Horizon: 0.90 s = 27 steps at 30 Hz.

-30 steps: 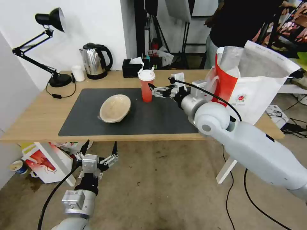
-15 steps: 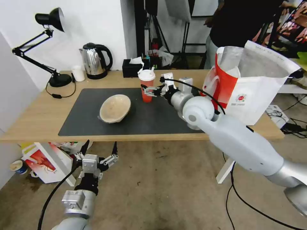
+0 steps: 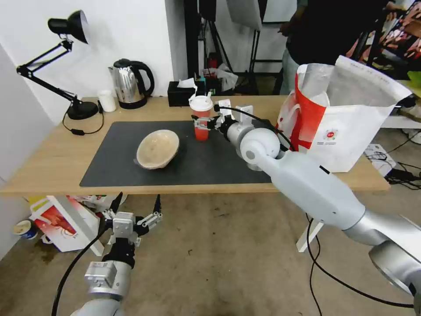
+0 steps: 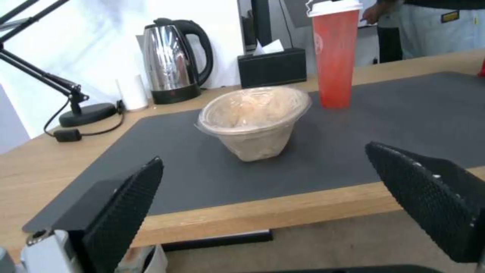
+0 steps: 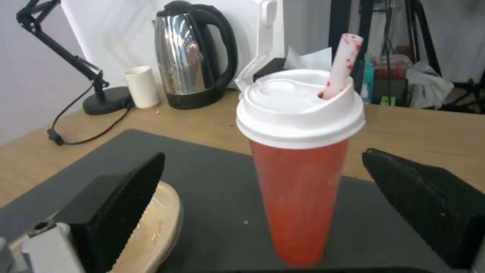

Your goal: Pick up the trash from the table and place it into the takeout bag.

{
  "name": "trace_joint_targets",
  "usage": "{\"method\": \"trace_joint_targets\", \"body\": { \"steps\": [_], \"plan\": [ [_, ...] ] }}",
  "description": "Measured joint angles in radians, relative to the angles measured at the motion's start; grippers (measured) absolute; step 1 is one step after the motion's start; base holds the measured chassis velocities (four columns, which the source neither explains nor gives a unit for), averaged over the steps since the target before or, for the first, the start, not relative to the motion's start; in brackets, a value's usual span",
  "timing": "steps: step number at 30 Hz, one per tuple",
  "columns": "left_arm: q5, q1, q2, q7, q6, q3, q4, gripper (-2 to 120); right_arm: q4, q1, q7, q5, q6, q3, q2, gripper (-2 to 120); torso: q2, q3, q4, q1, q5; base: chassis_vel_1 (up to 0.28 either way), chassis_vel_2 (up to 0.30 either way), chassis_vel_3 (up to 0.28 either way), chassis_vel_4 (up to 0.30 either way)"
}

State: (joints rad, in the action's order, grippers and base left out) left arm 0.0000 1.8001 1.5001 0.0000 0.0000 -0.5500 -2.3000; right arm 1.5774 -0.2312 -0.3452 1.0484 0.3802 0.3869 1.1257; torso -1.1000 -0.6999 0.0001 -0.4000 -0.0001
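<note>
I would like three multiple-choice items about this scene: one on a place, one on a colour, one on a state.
1. Where does the beige bowl lie?
A. on the dark grey mat
B. inside the takeout bag
C. on the floor

2. What colour is the lid of the red cup?
A. black
B. white
C. green

3. How is the right end effector?
A. shut on the bowl
B. inside the bag
C. open around the cup

Key: 1 A, the bowl rests on the mat. 2 B, the right wrist view shows a white lid. 3 C, its fingers stand apart on both sides of the cup.
</note>
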Motion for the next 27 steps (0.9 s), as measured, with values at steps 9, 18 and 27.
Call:
{"method": "trace_joint_targets", "body": {
  "steps": [9,18,27],
  "plan": [
    [0.000,0.000,0.000,0.000,0.000,0.000,0.000,100,-0.046,0.023,0.003,-0.001,0.001,0.014,0.027,100,0.000,0.000,-0.0001,0.000,0.0000,0.000,0.000,0.000,0.000],
    [0.000,0.000,0.000,0.000,0.000,0.000,0.000,100,-0.088,0.034,0.008,-0.013,0.002,0.015,0.045,100,0.000,0.000,0.0000,0.000,0.0001,0.000,0.000,0.000,0.000],
    [0.000,0.000,0.000,0.000,0.000,0.000,0.000,100,-0.115,0.042,0.007,-0.015,0.002,0.014,0.054,100,0.000,0.000,-0.0001,0.000,0.0001,0.000,0.000,0.000,0.000]
  ]
}}
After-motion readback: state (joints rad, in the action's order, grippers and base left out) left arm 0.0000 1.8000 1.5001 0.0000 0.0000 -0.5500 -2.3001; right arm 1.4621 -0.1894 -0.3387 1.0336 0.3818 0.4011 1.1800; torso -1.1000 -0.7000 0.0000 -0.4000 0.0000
